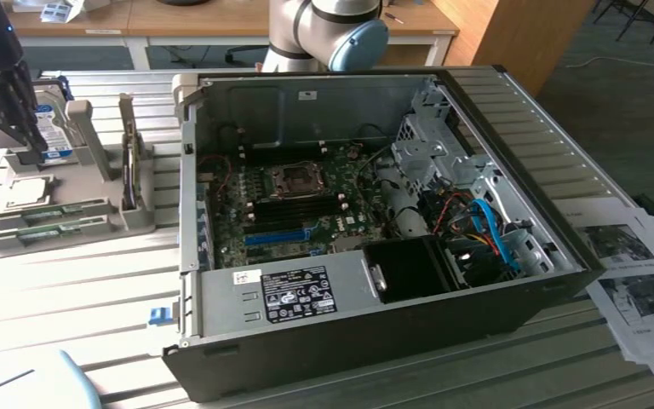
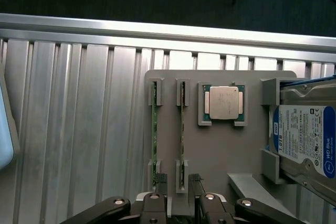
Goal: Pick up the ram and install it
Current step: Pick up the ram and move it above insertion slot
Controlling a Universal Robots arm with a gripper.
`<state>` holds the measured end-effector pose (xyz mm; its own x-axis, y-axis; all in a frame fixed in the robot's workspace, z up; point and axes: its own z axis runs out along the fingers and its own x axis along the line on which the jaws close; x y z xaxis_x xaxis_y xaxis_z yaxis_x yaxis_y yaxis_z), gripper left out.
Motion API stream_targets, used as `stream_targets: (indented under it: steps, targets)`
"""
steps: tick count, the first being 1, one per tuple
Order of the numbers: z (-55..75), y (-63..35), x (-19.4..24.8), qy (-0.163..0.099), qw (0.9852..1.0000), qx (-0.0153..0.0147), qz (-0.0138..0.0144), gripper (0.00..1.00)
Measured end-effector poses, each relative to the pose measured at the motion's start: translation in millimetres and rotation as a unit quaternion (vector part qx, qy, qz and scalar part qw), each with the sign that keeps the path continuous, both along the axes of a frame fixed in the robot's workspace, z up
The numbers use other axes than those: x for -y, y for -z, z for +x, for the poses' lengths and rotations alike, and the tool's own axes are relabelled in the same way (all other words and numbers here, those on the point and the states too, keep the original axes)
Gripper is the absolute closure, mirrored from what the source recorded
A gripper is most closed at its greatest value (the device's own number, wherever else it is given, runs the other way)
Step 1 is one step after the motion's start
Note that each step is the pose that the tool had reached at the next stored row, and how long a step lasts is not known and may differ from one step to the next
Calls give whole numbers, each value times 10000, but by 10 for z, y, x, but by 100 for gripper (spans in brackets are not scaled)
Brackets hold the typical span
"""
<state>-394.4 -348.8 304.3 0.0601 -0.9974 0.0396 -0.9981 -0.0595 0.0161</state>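
Directly above the matte grey plastic parts holder [image 2: 210, 150], the black gripper [image 2: 178, 184] hangs pointing down, jaws partly open and empty.
Its two dark fingertips [image 2: 195, 178] hover well above one end of the ram [image 2: 182, 129], a thin green circuit-board strip standing on edge in the holder's slots. A second green strip [image 2: 154, 129] stands parallel just beside it, near a square metal-lidded processor [image 2: 222, 102] and a silver hard drive with a blue label [image 2: 304, 140], all on the ribbed aluminium table [image 2: 79, 129].
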Motion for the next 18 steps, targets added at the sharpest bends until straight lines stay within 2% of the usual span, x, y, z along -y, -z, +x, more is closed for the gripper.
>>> stream_targets:
  steps: [3,4,5,7,8,11,12,18]
  targets:
    - [0,1,0,0,10000,1,1,71]
    - [0,2,0,0,10000,1,9,71]
    - [0,4,0,0,10000,3,40,71]
    - [0,2,0,0,9999,1,132,71]
    - [0,3,0,0,9999,2,168,71]
    - [0,3,-1,0,9997,1,228,71]
    - [0,4,-1,1,9997,2,236,71]
    - [0,4,0,0,9997,1,236,71]
